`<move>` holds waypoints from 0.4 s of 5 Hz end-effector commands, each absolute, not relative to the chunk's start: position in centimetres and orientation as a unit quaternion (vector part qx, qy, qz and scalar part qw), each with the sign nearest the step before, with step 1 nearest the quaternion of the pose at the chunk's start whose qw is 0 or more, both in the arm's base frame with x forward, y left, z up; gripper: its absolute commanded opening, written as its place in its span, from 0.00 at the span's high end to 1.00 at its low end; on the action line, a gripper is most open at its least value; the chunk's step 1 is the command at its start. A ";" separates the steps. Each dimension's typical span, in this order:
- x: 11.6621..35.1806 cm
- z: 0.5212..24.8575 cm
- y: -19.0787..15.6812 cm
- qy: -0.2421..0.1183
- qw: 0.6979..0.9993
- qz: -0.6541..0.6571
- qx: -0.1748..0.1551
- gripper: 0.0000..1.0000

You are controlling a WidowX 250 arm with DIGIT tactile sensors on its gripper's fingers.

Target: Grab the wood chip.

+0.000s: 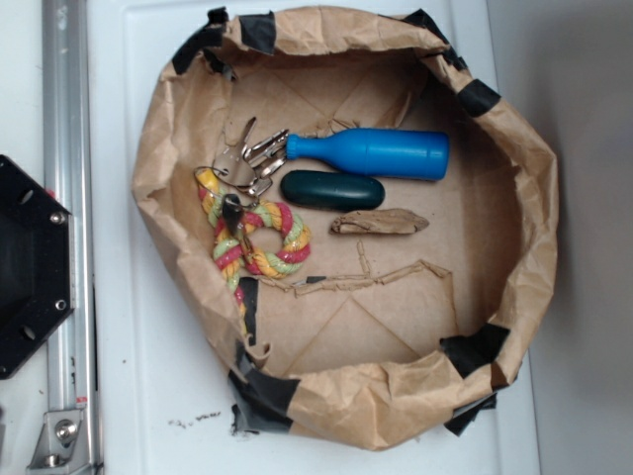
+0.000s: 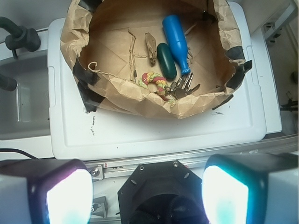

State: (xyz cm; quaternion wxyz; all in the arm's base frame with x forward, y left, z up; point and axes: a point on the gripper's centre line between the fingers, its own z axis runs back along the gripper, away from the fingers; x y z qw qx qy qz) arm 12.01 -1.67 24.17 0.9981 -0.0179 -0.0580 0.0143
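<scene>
The wood chip (image 1: 380,223) is a flat light-brown sliver lying on the floor of the brown paper bin (image 1: 168,148), just below the dark green capsule (image 1: 331,190). In the wrist view the wood chip (image 2: 151,48) lies left of the capsule (image 2: 166,61). My gripper (image 2: 147,196) is open and empty, high above the black robot base (image 2: 156,184), well short of the bin. Its two fingers (image 2: 65,196) frame the bottom of the wrist view. The gripper does not show in the exterior view.
A blue bottle (image 1: 371,153), a bunch of keys (image 1: 242,158) and a coloured rope ring (image 1: 259,240) also lie in the bin. Torn paper strips (image 1: 366,277) lie on its floor. The bin stands on a white lid (image 2: 154,130). A metal rail (image 1: 64,198) runs alongside.
</scene>
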 end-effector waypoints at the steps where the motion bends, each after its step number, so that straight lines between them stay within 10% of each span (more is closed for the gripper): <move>1: 22.2 20.1 2.1 -0.088 0.994 -0.069 0.017 0.00; 2: 26.0 16.6 2.2 -0.074 0.987 -0.142 0.008 0.00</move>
